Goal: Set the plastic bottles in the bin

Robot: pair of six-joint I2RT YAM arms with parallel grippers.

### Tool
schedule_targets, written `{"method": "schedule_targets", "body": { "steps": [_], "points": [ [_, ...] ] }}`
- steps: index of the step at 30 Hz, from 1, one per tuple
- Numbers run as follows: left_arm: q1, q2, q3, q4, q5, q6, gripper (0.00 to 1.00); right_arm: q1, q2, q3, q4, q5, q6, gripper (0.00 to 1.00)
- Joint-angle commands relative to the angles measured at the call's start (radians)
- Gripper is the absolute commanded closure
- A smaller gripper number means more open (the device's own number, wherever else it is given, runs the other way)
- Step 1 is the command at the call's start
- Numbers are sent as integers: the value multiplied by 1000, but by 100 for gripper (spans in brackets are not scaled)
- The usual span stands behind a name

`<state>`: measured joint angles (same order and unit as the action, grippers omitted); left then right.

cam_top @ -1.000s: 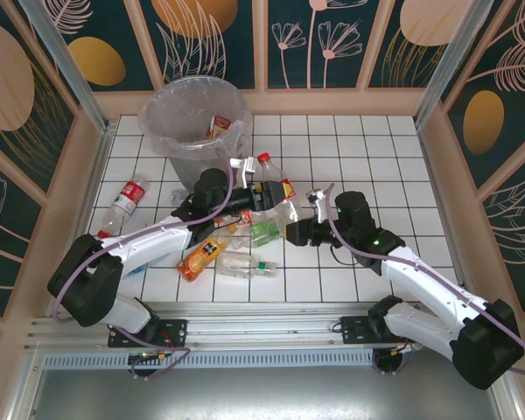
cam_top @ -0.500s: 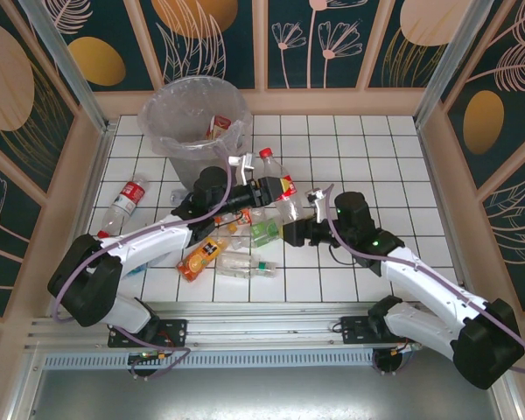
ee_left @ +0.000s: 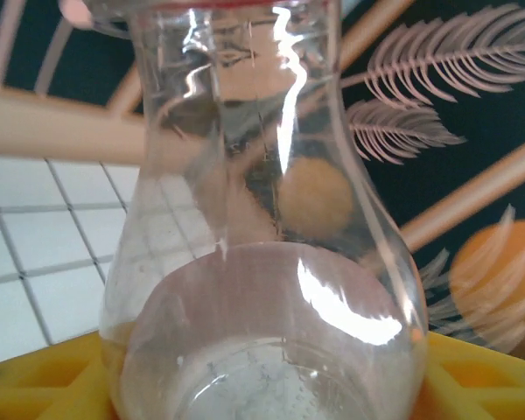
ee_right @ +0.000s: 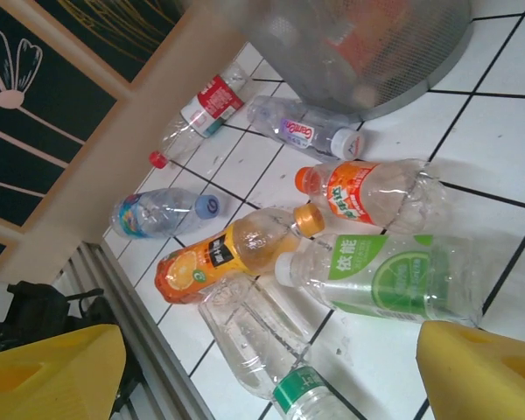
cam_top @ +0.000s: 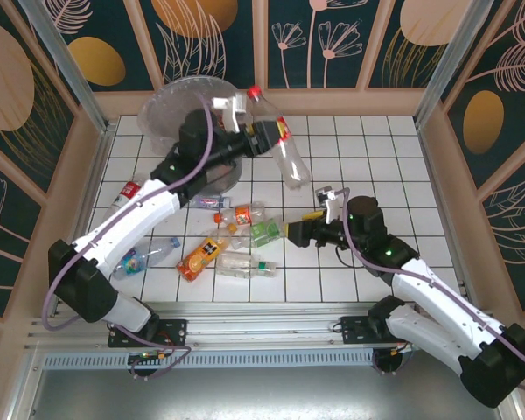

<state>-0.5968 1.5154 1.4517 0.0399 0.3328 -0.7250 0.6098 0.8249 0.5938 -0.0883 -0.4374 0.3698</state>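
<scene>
Seen from above, my left jaws clamp a clear red-capped bottle (cam_top: 290,162), held aloft and tilted just right of the bin (cam_top: 162,101). My left wrist view gives its body close up between my yellow pads (ee_left: 35,376). My right jaws stand wide and empty. That wrist view picks out labels on the worktop (ee_right: 499,149): a green-labelled bottle (ee_right: 394,280) and an orange juice bottle (ee_right: 219,258).

Lab rig; tiled, panel-walled enclosure (cam_top: 376,149)
</scene>
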Motion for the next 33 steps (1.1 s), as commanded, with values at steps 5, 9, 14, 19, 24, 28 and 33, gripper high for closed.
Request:
{"method": "schedule_targets", "body": {
  "steps": [5, 9, 14, 19, 24, 28, 33],
  "points": [
    [157, 73, 244, -325, -121, 187, 35, 14, -20, 30, -40, 79, 2, 12],
    [238, 117, 362, -389, -138, 210, 36, 19, -11, 40, -23, 83, 3, 12],
    [307, 192, 562, -524, -205, 292, 36, 35, -8, 41, -10, 89, 7, 12],
    [346, 256, 689, -596, -277, 374, 36, 46, -4, 35, -9, 100, 9, 12],
    [348, 296, 721, -656, -396, 508, 35, 51, -1, 39, -10, 108, 9, 12],
    [348, 321, 695, -676, -449, 562, 36, 56, 3, 46, -14, 115, 6, 12],
    [349, 369, 664, -679, -505, 623, 36, 66, 12, 47, -16, 123, 13, 12]
  ]
}}
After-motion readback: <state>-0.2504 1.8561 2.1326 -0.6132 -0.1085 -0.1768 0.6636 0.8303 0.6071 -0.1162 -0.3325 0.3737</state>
